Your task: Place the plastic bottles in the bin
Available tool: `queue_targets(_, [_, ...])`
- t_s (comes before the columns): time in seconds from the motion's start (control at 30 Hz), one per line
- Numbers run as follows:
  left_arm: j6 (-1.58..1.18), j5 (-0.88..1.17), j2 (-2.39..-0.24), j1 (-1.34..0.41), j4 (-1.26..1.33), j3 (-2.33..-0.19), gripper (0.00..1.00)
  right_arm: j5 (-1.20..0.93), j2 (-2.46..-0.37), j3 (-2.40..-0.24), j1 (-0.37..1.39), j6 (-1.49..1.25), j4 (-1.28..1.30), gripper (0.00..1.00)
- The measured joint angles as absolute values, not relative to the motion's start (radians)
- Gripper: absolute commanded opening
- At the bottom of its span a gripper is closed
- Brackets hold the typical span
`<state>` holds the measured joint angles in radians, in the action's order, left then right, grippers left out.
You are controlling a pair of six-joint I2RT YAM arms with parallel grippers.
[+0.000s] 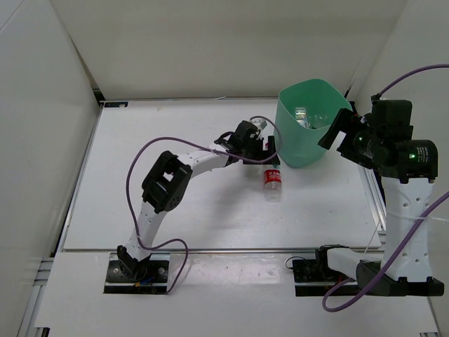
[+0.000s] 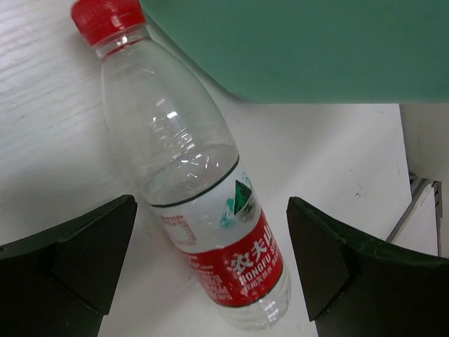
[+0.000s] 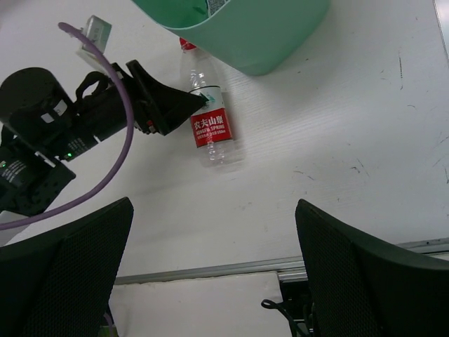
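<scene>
A: Left gripper (image 1: 261,146), state?
B: Jaws spread wide, nothing held. It sits low by the bin's (image 1: 309,151) near-left corner; wrist view shows a finger on either side of the red-capped bottle (image 1: 272,180), neither one touching it

A: And the bottle itself?
B: On its side on the table (image 1: 175,210), just in front of the bin, cap towards the bin's base

A: Right gripper (image 1: 344,135)?
B: Also wide apart and empty, up at the bin's right rim

A: Progress?
B: Clear plastic (image 1: 303,116) shows inside the bin; how many bottles, I cannot tell. Outside it I see only the red-capped one. My read: well along, with this one left to grasp, lift and drop in
</scene>
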<state>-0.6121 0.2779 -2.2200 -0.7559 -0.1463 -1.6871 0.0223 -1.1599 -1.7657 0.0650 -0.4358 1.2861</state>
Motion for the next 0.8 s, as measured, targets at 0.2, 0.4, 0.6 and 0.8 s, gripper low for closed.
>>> queue_targets(0.2, [-0.640,0.338,-2.313,-0.768,-0.153,-1.728,0.87,0.024,-1.160,-1.765,0.065,-0.436,1.287,1.00])
queue_targets(0.4, [-0.648,0.376,-2.310,-0.764,-0.164,-1.728,0.64,0.023,-1.162,-1.751,0.065,-0.435,1.287,1.00])
queue_targets(0.6, [-0.599,0.272,-2.143,-0.739,-0.233,-1.600,0.63,0.023,-1.166,-1.724,0.065,-0.437,1.285,1.00])
queue_targets(0.8, [-0.480,0.028,-1.912,-0.705,-0.268,-1.736,0.67,0.024,-1.165,-1.689,0.065,-0.440,1.285,1.00])
